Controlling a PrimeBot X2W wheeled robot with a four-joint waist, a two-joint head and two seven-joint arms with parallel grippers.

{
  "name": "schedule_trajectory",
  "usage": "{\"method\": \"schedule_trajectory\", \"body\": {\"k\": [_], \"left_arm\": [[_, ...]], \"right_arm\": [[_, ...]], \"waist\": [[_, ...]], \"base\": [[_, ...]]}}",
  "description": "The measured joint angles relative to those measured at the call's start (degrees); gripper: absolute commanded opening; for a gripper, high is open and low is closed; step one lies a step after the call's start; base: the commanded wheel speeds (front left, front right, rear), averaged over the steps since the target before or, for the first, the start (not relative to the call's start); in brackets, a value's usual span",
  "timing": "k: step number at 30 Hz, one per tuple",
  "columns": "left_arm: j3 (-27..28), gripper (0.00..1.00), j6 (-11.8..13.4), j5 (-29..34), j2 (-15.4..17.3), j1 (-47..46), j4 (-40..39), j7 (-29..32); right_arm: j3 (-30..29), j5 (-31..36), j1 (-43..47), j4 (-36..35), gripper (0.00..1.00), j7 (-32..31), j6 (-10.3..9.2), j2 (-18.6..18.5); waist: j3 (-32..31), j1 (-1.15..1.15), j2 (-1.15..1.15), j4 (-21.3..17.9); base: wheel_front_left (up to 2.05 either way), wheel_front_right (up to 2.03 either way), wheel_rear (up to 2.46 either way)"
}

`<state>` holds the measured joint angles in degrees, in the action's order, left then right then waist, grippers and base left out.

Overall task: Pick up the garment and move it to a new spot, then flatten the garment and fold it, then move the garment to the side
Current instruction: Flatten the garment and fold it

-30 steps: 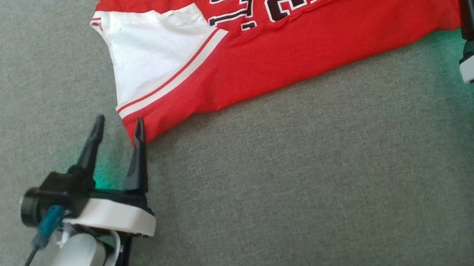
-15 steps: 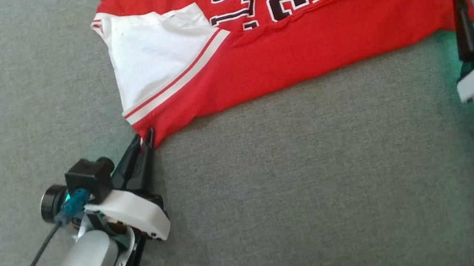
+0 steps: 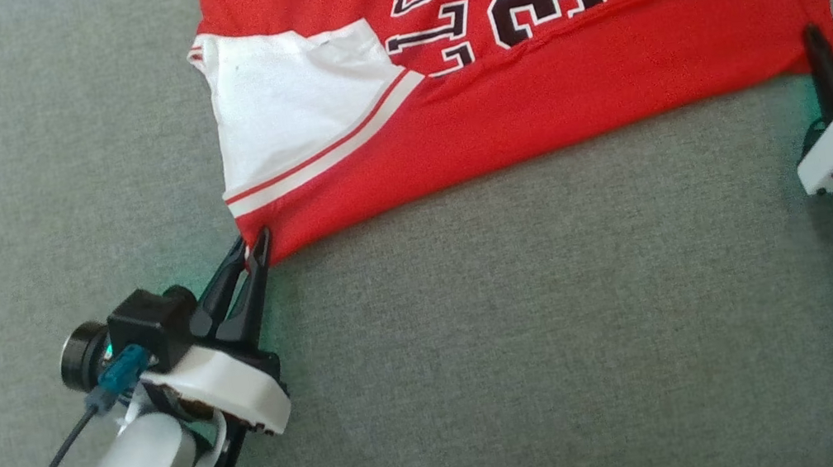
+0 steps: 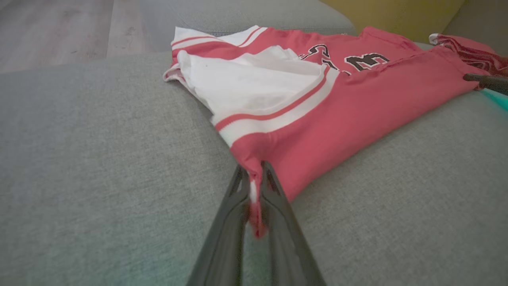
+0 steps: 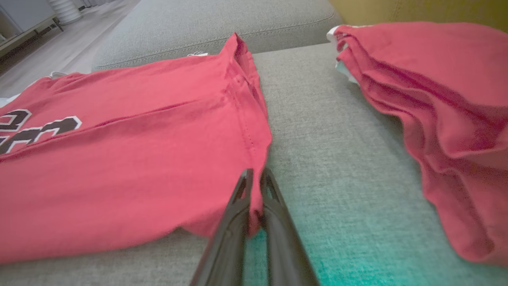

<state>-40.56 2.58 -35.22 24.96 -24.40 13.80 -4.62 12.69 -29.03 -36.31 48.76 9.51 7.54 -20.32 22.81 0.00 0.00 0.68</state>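
Both left pincer point(image 3: 255, 241) and right pincer point(image 3: 825, 41) clamp the garment point(image 3: 571, 100), lying crosswise, hem rightward.

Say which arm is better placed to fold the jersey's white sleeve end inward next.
Left, probably. The left gripper is shut on the near corner of the red jersey, right beside the white sleeve; the right gripper clamps the opposite near corner, far from that sleeve.
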Motion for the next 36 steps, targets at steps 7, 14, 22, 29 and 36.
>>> {"method": "schedule_trajectory", "body": {"k": [7,14,22,29,36], "left_arm": [[-0.03,0.0,1.0,0.4,2.23,2.14,-3.88,0.56],[-0.03,0.0,3.58,-1.65,5.89,11.73,-11.61,1.53],[-0.43,0.0,5.1,-4.74,7.32,22.1,-17.28,0.94],[-0.76,1.0,5.16,-5.7,8.6,24.09,-18.3,1.12],[0.41,1.0,4.9,-5.54,10.96,19.34,-21.73,4.3]], "right_arm": [[0.2,-3.32,3.71,-2.65,0.0,0.59,0.0,-1.56],[-0.14,-6.71,16.86,-11.2,0.0,-0.46,0.0,-4.27],[-5.63,-6.41,30.0,-21.92,0.0,-3.49,0.0,-4.53],[-11.24,-3.43,36.11,-28.41,1.0,-8.23,0.0,-2.09],[-16.26,0.79,37.01,-36.13,1.0,-9.55,0.0,-0.98]], "waist": [[-2.84,0.0,0.0,-0.32],[-5.46,-0.01,0.0,-0.7],[-7.72,-0.01,0.0,-1.58],[-8.43,-0.01,0.0,-1.47],[-7.4,0.0,0.0,-1.72]], "base": [[0.0,0.0,0.0],[0.0,0.0,0.0],[0.0,0.0,0.0],[0.0,0.0,0.0],[0.0,0.0,0.0]]}}
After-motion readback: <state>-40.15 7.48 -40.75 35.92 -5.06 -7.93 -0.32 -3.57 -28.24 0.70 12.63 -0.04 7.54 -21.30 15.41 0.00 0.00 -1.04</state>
